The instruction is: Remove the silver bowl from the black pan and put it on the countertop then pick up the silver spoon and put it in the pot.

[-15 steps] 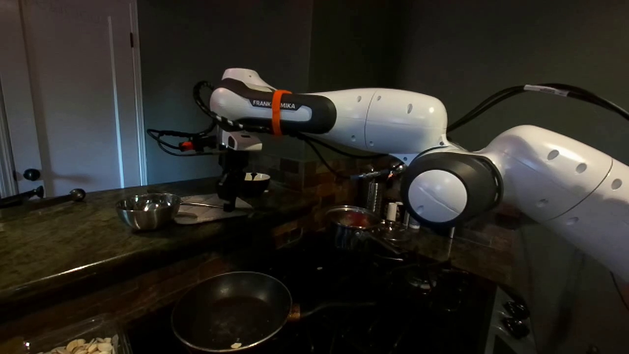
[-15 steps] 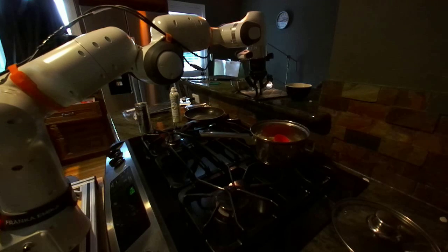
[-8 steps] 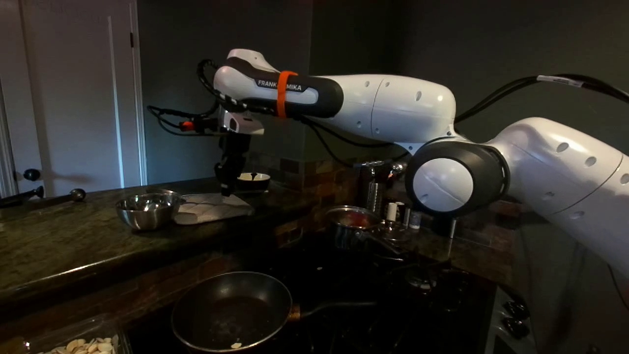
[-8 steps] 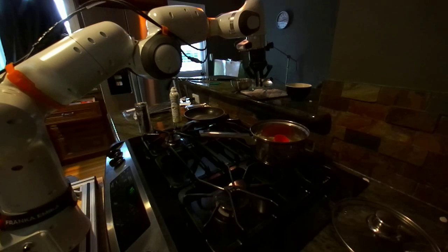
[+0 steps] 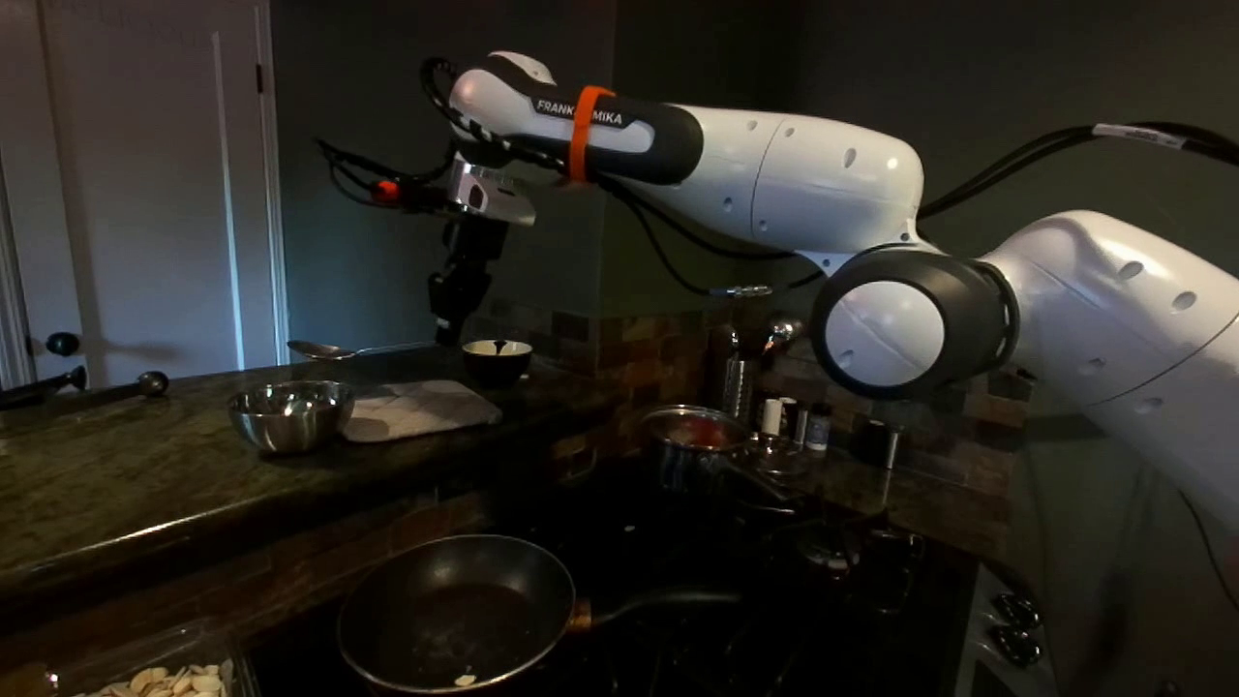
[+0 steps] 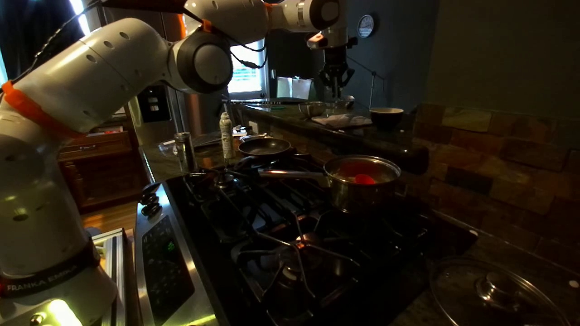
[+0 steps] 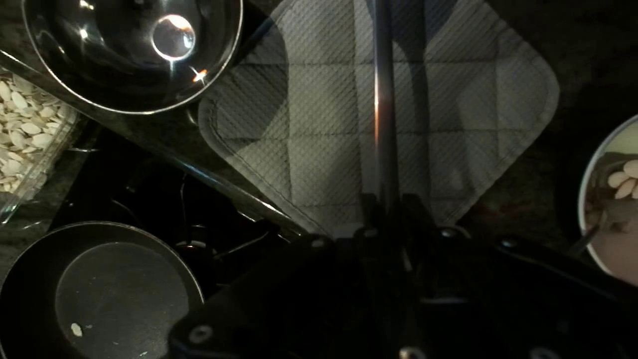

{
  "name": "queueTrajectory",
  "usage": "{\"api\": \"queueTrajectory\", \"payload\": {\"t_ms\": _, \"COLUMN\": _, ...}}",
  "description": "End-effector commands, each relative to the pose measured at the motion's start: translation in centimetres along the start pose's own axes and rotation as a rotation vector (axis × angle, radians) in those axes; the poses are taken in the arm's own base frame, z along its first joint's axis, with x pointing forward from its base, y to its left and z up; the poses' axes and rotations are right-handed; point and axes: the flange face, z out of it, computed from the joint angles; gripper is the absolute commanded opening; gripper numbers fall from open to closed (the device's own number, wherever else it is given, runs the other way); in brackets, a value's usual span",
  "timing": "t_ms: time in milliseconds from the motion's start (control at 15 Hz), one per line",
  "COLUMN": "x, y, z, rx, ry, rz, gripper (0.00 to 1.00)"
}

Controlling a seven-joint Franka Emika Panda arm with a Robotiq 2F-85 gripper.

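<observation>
My gripper [image 5: 447, 331] is shut on the silver spoon [image 5: 324, 350] and holds it by the handle in the air above the countertop [image 5: 106, 484]. Its handle runs up and out of the wrist view between my fingertips, over a quilted pad; the spoon's oval end lies outside that view. The silver bowl [image 5: 292, 426] sits upright on the countertop beside the pad. Down on the stove the black pan [image 5: 455, 620] holds only a stray seed or so. Farther along the stove stands the pot [image 6: 362, 194], with something red inside, well below my gripper [image 6: 336, 93].
A grey quilted pad [image 5: 421, 411] lies on the countertop, a dark dish with a pale inside [image 5: 498, 363] behind it. A clear tray of seeds [image 7: 30, 124] is by the pan. A glass lid [image 6: 498, 294] and a spray can [image 6: 226, 136] flank the stove.
My arm has risen, lifting the spoon from low over the pad to well above the countertop. The bowl, pan and pot have stayed in place.
</observation>
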Motion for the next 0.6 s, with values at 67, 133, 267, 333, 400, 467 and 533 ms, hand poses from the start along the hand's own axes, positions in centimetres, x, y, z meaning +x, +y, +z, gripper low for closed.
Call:
{"api": "queueTrajectory", "payload": {"t_ms": 67, "x": 0.3, "y": -0.6, "z": -2.5, "rx": -0.038, "ry": -0.044, "rz": 0.052, "gripper": 0.04}}
{"api": "queueTrajectory", "payload": {"t_ms": 133, "x": 0.3, "y": -0.7, "z": -3.2, "rx": -0.042, "ry": -0.055, "rz": 0.055, "gripper": 0.04}}
{"api": "queueTrajectory", "payload": {"t_ms": 267, "x": 0.4, "y": -1.0, "z": -4.8, "rx": -0.044, "ry": -0.086, "rz": 0.062, "gripper": 0.04}}
{"api": "queueTrajectory", "payload": {"t_ms": 333, "x": 0.4, "y": -1.1, "z": -5.5, "rx": -0.047, "ry": -0.101, "rz": 0.064, "gripper": 0.04}}
{"api": "queueTrajectory", "payload": {"t_ms": 400, "x": 0.4, "y": -0.9, "z": -6.3, "rx": -0.051, "ry": -0.117, "rz": 0.062, "gripper": 0.04}}
{"api": "queueTrajectory", "payload": {"t_ms": 467, "x": 0.3, "y": -0.7, "z": -7.2, "rx": -0.054, "ry": -0.13, "rz": 0.054, "gripper": 0.04}}
{"api": "queueTrajectory", "payload": {"t_ms": 533, "x": 0.3, "y": -0.3, "z": -7.9, "rx": -0.061, "ry": -0.139, "rz": 0.041, "gripper": 0.04}}
